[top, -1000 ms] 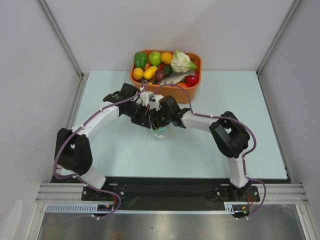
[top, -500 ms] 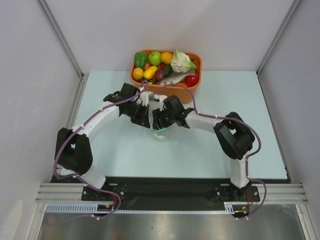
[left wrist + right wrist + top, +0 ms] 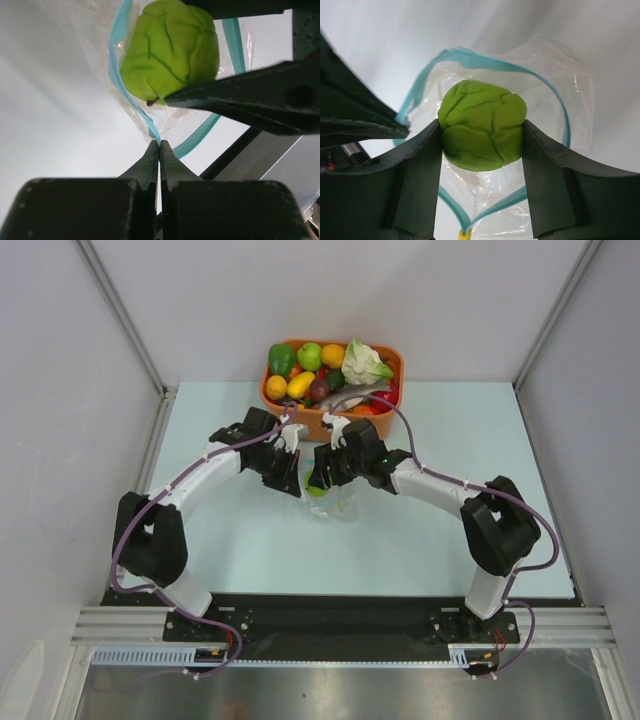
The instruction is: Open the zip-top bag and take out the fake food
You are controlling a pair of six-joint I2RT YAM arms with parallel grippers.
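The clear zip-top bag (image 3: 333,504) hangs from my left gripper over the pale table, its light-blue zip strip (image 3: 470,56) spread open into a loop. My left gripper (image 3: 159,145) is shut on one edge of the zip strip (image 3: 131,101). My right gripper (image 3: 481,135) is shut on the lime-green round fruit (image 3: 482,125), holding it in the bag's open mouth; the fruit also shows in the left wrist view (image 3: 172,47) and from above (image 3: 316,487). A bit of yellow (image 3: 464,235) shows at the bag's corner. The fish is in the orange tub.
An orange tub (image 3: 385,423) full of toy fruit and a white-and-green cauliflower (image 3: 364,364) stands just behind the grippers. Metal frame rails run along the table's left, right and near edges.
My right gripper has moved up, lifting the lime-green fruit in the bag mouth. My left gripper has stayed in place on the zip strip.
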